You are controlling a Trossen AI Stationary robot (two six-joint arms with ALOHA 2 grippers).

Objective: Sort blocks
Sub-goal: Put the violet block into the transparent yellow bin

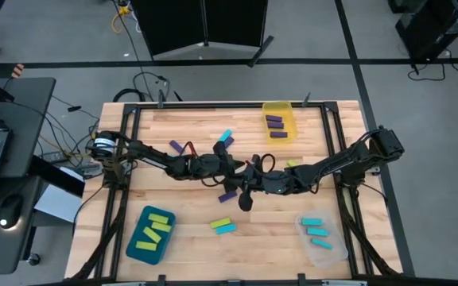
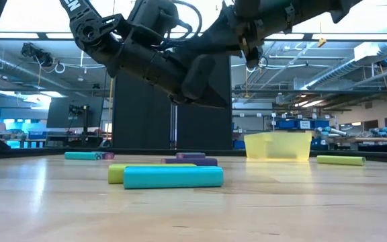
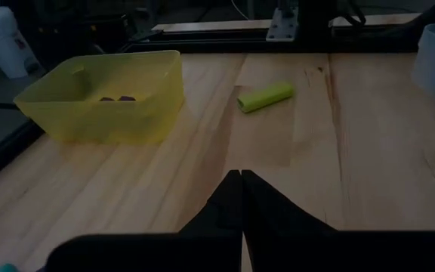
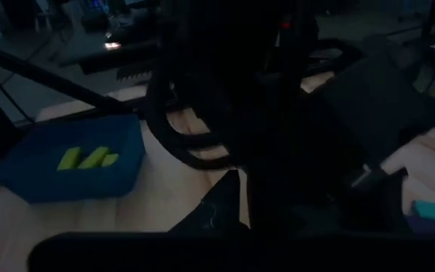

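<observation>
My left gripper hovers shut and empty over the table's middle, pointing toward a lime green block lying flat on the wood. My right gripper is beside it, well above a purple block. In the right wrist view the left arm fills the picture. More blocks lie loose: a green and cyan pair, a cyan one and two other purple ones.
A yellow bin with purple blocks stands at the far edge. A blue bin with green blocks is near left, and a clear bin with cyan blocks near right. The two arms cross closely at the centre.
</observation>
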